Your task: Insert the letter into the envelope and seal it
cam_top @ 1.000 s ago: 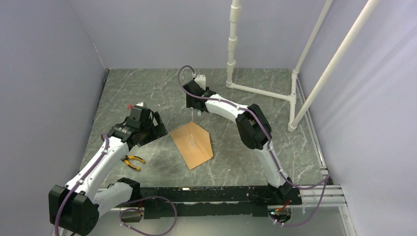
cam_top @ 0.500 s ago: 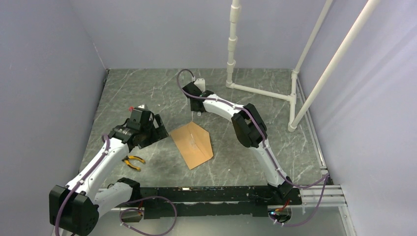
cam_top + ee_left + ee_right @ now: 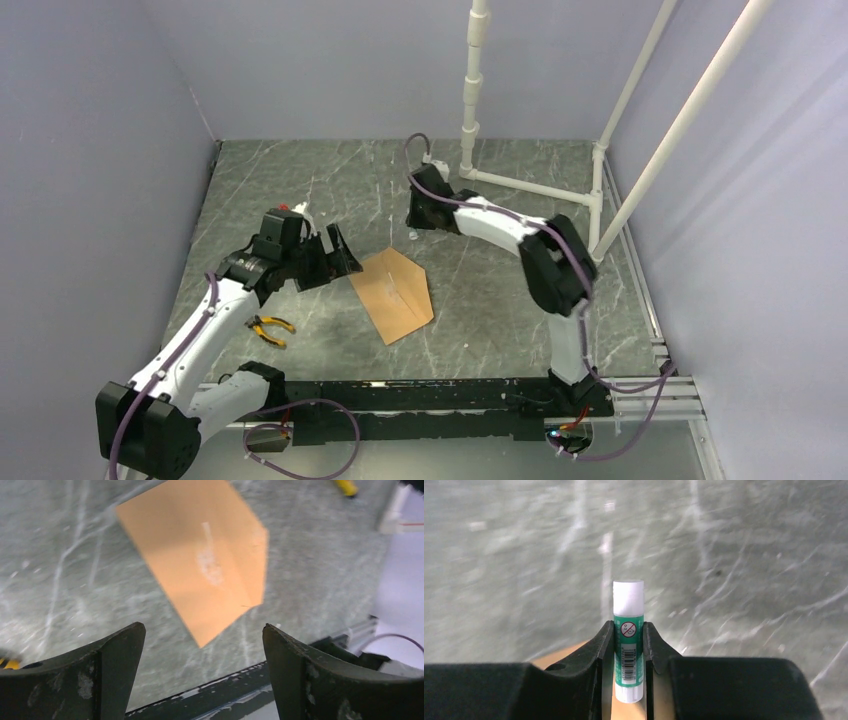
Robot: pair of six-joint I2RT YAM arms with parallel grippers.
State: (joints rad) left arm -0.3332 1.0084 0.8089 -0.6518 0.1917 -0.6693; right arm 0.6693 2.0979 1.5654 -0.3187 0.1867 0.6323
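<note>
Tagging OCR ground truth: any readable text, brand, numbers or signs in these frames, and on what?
On the glue stick in the right hand, green label: a red circle-and-slash sign; the figure inside is too small to read.
Same label: barcode with digits, too small to read.
On the envelope: no print, only a pale smear.
Nothing else legible.

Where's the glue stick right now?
In the right wrist view the glue stick is clamped in the right end effector. Seen from above, that end effector hangs just beyond the far corner of the envelope.
</note>
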